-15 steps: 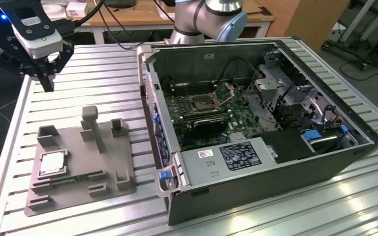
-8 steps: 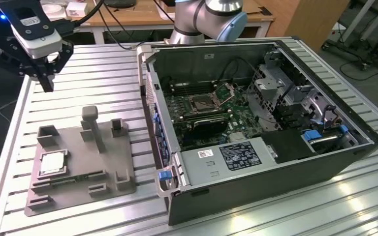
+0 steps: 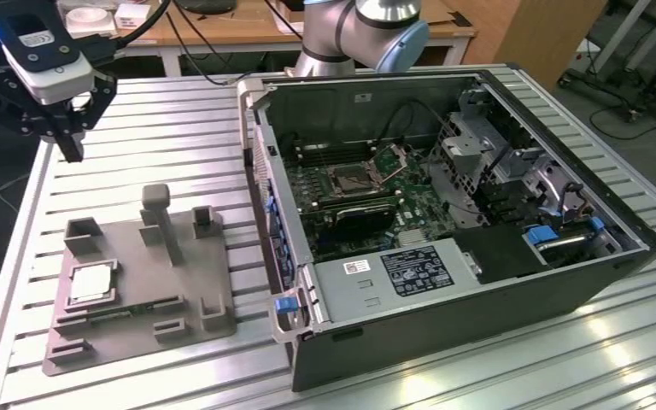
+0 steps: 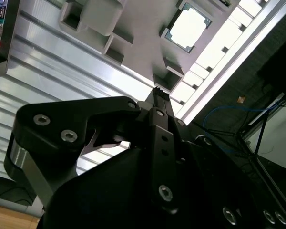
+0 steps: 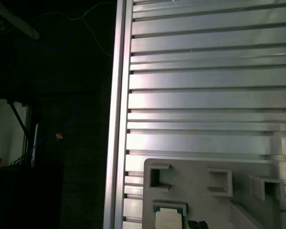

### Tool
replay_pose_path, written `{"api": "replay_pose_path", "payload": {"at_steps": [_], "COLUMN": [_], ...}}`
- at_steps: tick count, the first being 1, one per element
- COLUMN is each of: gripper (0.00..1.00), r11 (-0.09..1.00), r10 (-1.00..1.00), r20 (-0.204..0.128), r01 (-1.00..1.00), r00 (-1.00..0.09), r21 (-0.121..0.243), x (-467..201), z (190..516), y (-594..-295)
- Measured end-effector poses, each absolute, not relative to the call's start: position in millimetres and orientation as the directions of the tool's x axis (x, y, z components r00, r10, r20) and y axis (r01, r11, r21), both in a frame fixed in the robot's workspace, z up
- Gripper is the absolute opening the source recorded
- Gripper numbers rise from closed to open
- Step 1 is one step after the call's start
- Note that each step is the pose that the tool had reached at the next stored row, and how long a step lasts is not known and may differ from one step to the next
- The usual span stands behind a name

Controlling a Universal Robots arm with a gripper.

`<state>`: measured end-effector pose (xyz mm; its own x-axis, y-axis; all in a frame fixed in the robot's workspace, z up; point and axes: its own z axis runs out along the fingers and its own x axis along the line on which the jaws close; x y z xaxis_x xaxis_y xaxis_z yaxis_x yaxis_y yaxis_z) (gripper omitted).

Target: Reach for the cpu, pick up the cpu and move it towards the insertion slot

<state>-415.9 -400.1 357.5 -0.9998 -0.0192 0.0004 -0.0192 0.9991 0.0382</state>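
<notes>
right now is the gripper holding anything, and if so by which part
Nothing is held. The gripper, shut with nothing in it, hangs above the table, apart from the cpu, which lies in the grey fixture.

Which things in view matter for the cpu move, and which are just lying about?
For the job:
- cpu, lying in the grey fixture
- insertion slot, inside the open computer case
- gripper, fingers shut, empty, above the table

Lying about:
- green memory stick on the fixture
</notes>
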Motion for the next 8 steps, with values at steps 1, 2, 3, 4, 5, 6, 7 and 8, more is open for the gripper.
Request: {"api": "replay_pose_path", "payload": {"at_steps": [1, 2, 3, 4, 5, 6, 7, 8], "gripper": [0.11, 0.11, 0.11, 0.11, 0.11, 0.11, 0.11, 0.11], "r11": [0.999, 0.999, 0.999, 0.999, 0.999, 0.999, 0.999, 0.999], "r10": [-0.019, -0.019, -0.019, -0.019, -0.019, -0.019, -0.019, -0.019], "r20": [0.000, 0.000, 0.000, 0.001, 0.001, 0.000, 0.000, 0.000], "r01": [-0.019, -0.019, -0.019, -0.019, -0.019, -0.019, -0.019, -0.019], "r00": [-1.000, -1.000, -1.000, -1.000, -1.000, -1.000, -1.000, -1.000], "r21": [0.038, 0.038, 0.038, 0.038, 0.038, 0.038, 0.038, 0.038], "x": [-416.1, -416.1, -416.1, -416.2, -416.2, -416.2, -416.2, -416.2], "z": [357.6, 357.5, 357.6, 357.6, 357.6, 357.6, 357.6, 357.6], "y": [-400.1, -400.1, -400.1, -400.1, -400.1, -400.1, -400.1, -400.1]}}
